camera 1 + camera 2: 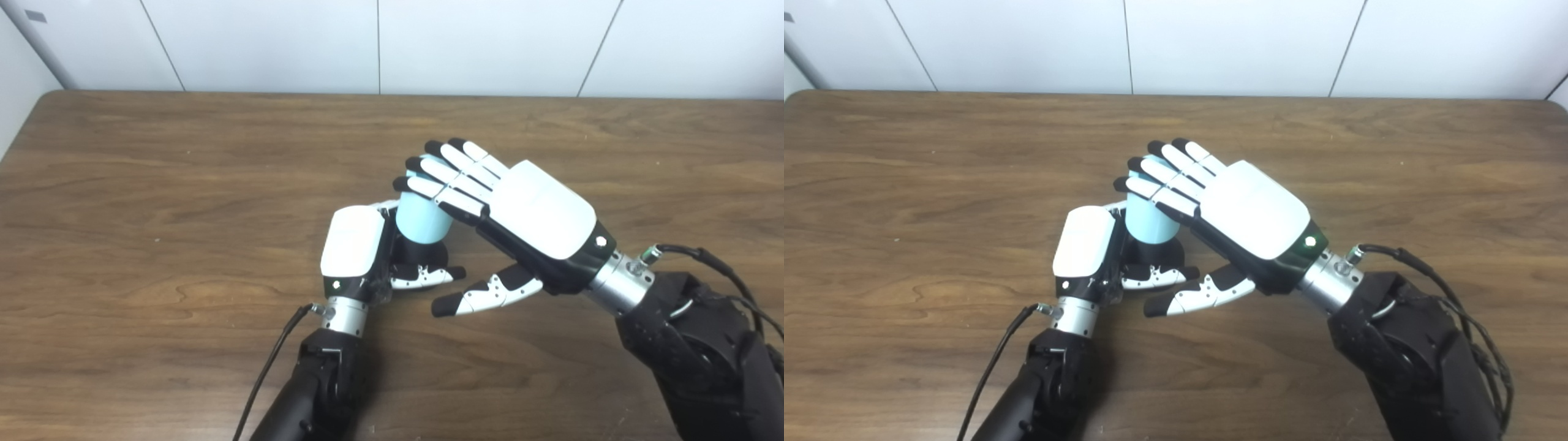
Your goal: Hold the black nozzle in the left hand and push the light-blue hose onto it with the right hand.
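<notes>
1. My left hand [361, 251] is wrapped around the black nozzle [419, 252], fingers closed on it from the far side and thumb across the front. I grip it low, near the wooden table [153, 202], so the upper end stays free to take the hose.
2. The light-blue hose [422, 217] stands upright directly on the nozzle, its lower rim meeting the black body. It looks at least partly seated; how deep it sits I cannot tell.
3. My right hand [514, 211] lies over the hose's top end with its fingers [450, 177] straight and side by side, thumb hanging loose below and touching nothing. It grips nothing: a flat hand suits a downward press along the hose's axis better than a pinch.
4. I judge this to be the pushing step, with the left hand bracing against that load.
</notes>
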